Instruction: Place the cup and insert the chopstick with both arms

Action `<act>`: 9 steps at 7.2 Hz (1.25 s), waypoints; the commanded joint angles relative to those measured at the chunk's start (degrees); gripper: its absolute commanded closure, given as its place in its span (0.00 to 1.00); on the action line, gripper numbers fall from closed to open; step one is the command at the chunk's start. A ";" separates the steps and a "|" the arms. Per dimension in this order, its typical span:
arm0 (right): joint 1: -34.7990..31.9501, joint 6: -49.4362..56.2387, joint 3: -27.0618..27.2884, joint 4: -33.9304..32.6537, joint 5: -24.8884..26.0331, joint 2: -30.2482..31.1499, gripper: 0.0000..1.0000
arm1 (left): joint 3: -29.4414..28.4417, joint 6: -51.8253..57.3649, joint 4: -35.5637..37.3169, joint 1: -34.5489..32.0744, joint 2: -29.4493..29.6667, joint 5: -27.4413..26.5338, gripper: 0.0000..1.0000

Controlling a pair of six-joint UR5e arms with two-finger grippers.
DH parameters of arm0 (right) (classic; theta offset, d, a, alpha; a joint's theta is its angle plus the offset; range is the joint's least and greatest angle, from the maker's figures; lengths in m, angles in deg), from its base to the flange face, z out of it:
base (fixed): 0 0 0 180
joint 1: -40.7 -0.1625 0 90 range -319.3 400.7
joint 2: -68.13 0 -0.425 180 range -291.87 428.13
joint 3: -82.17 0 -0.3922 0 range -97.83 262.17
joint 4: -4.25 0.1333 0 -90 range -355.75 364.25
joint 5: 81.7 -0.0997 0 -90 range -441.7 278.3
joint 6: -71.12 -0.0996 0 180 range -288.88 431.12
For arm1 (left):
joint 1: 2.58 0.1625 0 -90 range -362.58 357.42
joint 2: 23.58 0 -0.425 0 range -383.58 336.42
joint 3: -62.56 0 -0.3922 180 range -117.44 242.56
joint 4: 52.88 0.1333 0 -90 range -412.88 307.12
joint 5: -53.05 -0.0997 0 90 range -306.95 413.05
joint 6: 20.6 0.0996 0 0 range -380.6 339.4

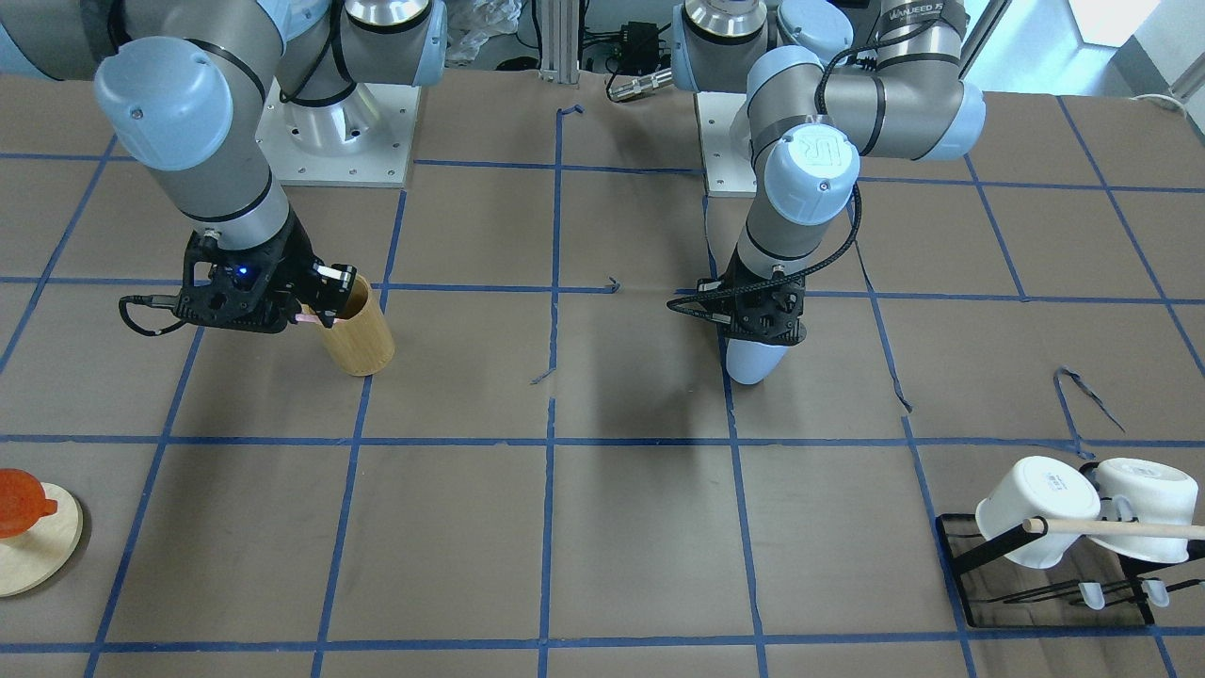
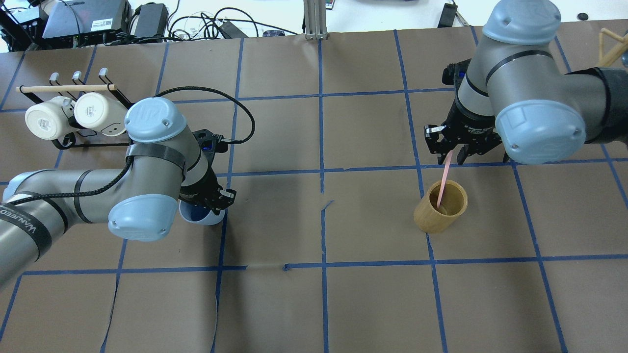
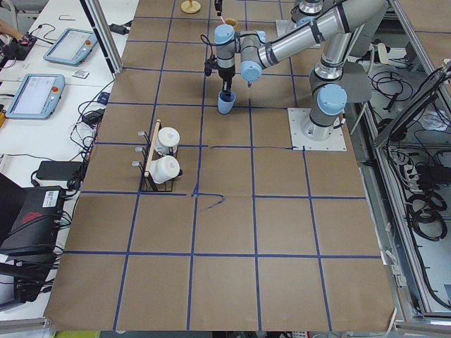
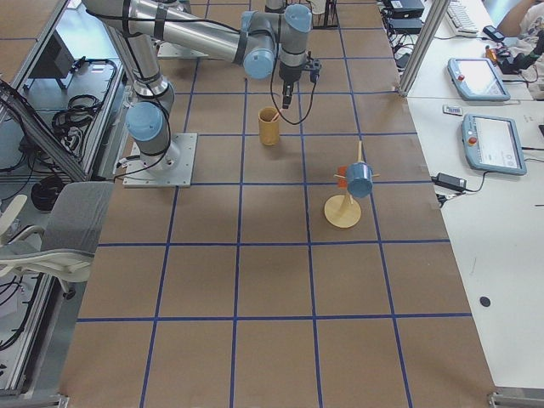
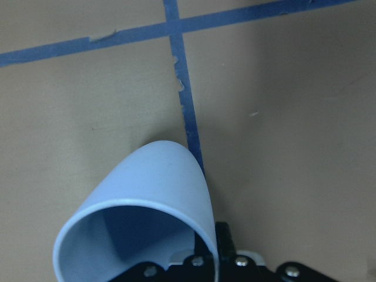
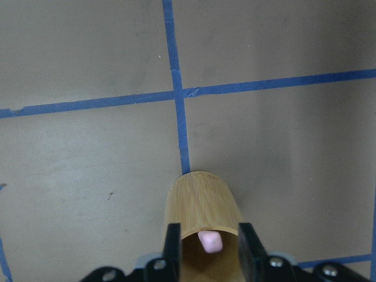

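Fingers of the right gripper stood apart, released, with clearance on both sides of the chopstick, which leaned with its lower end inside the bamboo cylinder. The left gripper grasped the cup by its rim wall, base down at a blue tape line on the table.

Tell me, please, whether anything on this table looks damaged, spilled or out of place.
Only the blue tape grid looks worn: one loose strip curls up off the table near the mug rack, and a frayed end lifts near the centre. Nothing is spilled; the cup and chopstick look intact.
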 commanded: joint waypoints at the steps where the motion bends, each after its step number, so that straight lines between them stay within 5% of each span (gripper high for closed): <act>1: 0.00 0.14 -0.15 -0.20 -0.07 -0.01 0.66 | -0.11 -0.39 0.01 0.00 0.13 0.47 1.00; 5: 0.00 0.23 -0.41 -1.34 0.02 -0.18 0.66 | -5.88 -2.24 -0.17 -4.47 3.28 0.56 1.00; 7: -0.09 0.23 -0.50 -1.34 -0.16 -0.09 0.87 | -11.51 -7.32 -0.61 -7.63 6.61 0.65 1.00; 9: -0.09 0.23 -0.59 -1.34 -0.16 -0.01 0.90 | -16.69 -9.87 -0.70 -11.40 9.25 0.56 1.00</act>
